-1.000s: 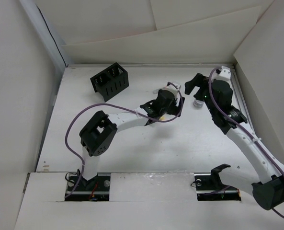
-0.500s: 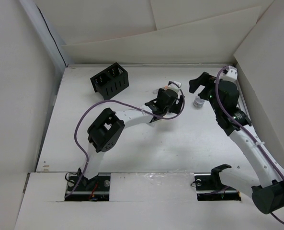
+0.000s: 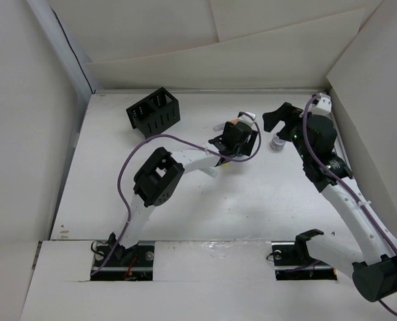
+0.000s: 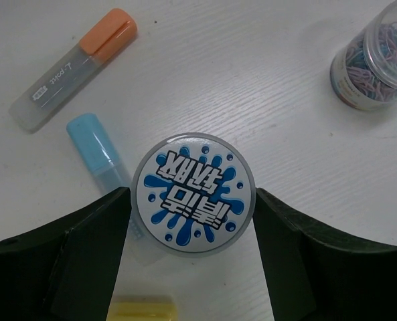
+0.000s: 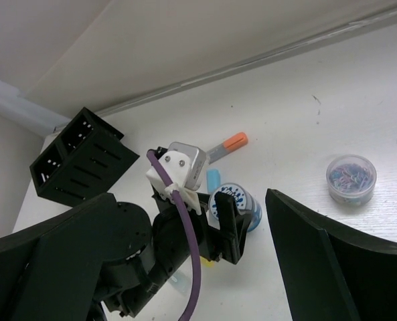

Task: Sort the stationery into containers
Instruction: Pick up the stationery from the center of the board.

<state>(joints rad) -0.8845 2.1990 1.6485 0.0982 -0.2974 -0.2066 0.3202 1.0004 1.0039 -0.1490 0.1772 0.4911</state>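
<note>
A round tub with a blue splash label (image 4: 193, 192) stands upright on the table, and my left gripper (image 4: 192, 204) is shut on it, a finger against each side. In the right wrist view the same tub (image 5: 242, 199) shows between those black fingers (image 5: 229, 224). A light blue stick (image 4: 96, 146) lies just left of it, a grey stick with an orange tip (image 4: 71, 70) farther up, and a yellow stick (image 4: 143, 311) at the bottom edge. My right gripper (image 3: 279, 118) hangs open at the right, holding nothing. The black organiser (image 3: 153, 112) sits at the back left.
A small clear tub of coloured paper clips (image 4: 374, 63) stands right of the held tub, above the right gripper's right finger in its own view. White walls close in the table at the back (image 3: 205, 63) and on both sides.
My left gripper has moved a little toward the back and its jaws have closed in on the round tub. The right gripper has shifted slightly right and stays open.
</note>
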